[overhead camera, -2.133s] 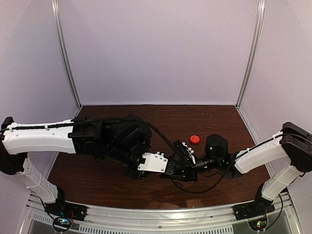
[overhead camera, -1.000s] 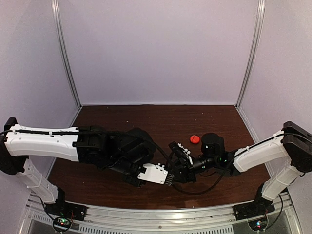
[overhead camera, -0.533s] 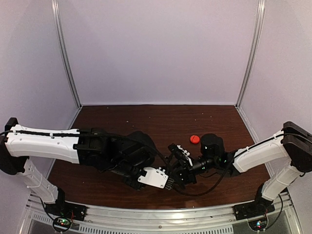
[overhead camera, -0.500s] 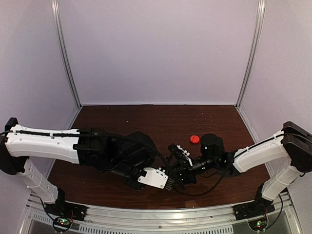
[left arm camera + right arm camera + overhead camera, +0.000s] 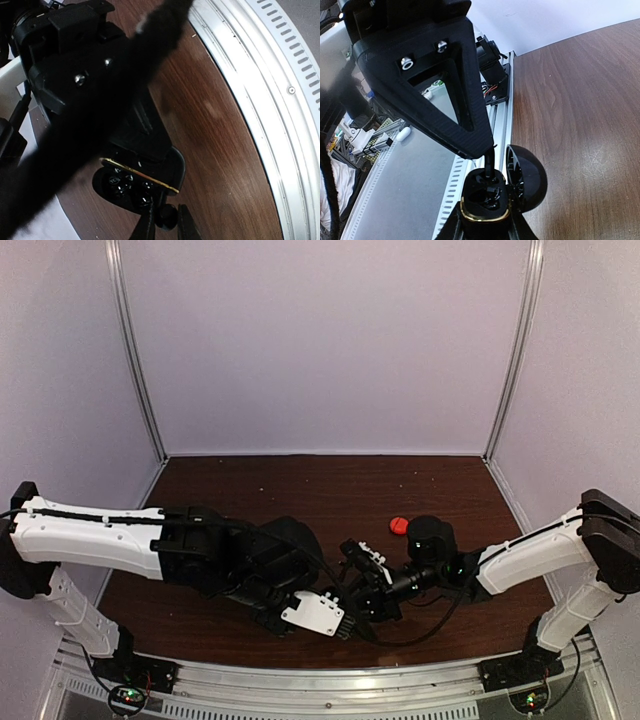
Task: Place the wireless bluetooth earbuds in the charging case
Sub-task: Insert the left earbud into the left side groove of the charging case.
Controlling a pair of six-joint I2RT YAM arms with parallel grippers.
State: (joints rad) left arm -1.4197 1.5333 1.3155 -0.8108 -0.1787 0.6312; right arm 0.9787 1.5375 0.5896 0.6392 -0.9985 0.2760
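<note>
Earbud (image 5: 168,216) — a tiny black one — sits pinched in the left gripper (image 5: 166,226), jaws nearly together, right at the open mouth of the case (image 5: 482,200). The right gripper (image 5: 485,229) clamps the case's gold-rimmed body from both sides, with the lid (image 5: 527,175) swung open alongside. The near edge of the table (image 5: 580,125) runs beside the case — farther from the case, well apart, rests a small red object (image 5: 399,525).

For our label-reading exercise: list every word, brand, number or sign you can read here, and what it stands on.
No text can be read.
The charging case shows no print.
The white plate on the left wrist shows none.
Clutter beyond the table edge is too blurred.
</note>
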